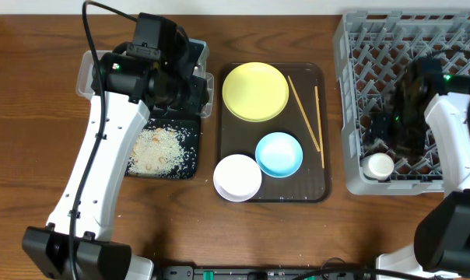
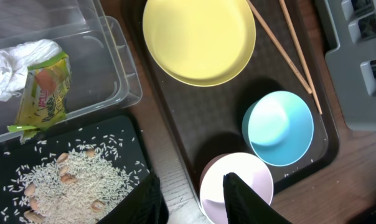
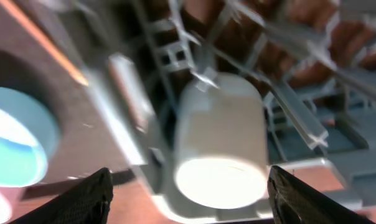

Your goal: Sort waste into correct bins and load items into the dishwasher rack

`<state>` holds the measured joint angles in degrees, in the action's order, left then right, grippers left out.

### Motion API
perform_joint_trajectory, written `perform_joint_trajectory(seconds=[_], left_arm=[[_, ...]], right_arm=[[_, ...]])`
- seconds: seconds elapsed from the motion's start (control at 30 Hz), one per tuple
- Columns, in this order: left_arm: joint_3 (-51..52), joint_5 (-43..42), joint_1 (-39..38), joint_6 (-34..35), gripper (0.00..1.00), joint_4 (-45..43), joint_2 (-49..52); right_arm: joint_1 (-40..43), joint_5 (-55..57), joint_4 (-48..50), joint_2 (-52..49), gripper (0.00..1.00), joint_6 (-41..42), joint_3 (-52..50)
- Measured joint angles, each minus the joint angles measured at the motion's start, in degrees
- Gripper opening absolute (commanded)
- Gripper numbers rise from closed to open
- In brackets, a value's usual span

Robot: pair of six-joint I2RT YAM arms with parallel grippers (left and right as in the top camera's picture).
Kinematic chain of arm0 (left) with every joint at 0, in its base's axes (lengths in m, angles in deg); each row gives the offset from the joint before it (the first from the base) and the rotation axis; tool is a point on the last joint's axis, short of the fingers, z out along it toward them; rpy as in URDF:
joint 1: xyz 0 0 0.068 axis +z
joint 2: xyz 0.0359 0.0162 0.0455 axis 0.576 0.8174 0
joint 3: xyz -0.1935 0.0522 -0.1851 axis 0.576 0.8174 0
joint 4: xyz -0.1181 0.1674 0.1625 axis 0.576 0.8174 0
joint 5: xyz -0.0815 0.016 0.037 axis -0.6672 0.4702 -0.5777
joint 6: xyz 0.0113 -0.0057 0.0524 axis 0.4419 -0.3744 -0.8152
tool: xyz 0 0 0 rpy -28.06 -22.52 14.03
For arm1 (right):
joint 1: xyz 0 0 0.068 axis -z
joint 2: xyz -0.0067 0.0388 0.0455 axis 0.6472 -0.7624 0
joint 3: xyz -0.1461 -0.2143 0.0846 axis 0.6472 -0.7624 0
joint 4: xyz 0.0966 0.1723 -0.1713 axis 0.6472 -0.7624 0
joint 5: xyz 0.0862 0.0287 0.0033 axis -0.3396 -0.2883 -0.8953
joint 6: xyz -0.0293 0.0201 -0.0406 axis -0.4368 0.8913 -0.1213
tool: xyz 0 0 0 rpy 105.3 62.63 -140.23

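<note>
1 plate [image 1: 255, 92], 2 bowls [image 1: 279, 154], 2 chopsticks [image 1: 303, 113]; rack [image 1: 348, 109] w/ 1 cup [image 1: 379, 165]

Overhead top-down, both wrist views close, sharing the blue bowl [image 2: 280, 127]

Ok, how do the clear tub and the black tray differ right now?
The clear tub is see-through with taller walls; the black tray is opaque and shallow. The clear tub holds the crumpled wrapper; the black tray holds loose rice-like grains. Both are rectangular, similar in footprint, and lie next to each other, left of the brown serving tray.
</note>
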<state>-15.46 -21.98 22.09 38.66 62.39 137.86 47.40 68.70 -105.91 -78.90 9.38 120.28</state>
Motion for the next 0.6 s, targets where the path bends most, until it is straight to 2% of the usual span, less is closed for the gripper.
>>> perform_joint_trajectory(seconds=[0.13,0.27,0.43,0.6], left_arm=[[0.02,0.02,0.0,0.0,0.37,0.0,0.0],[0.04,0.13,-0.11,0.5,0.37,0.02,0.0],[0.04,0.13,-0.11,1.99,0.37,0.72,0.0],[1.22,0.13,-0.22,4.37,0.37,1.01,0.0]], right_arm=[[-2.8,-3.32,0.85,0.76,0.75,-0.81,5.31],[-9.81,-5.81,5.03,3.13,0.74,-1.49,8.35],[-19.23,-7.1,8.55,3.8,0.73,-1.03,8.52],[-23.12,-7.19,10.34,2.8,0.74,0.61,6.84]])
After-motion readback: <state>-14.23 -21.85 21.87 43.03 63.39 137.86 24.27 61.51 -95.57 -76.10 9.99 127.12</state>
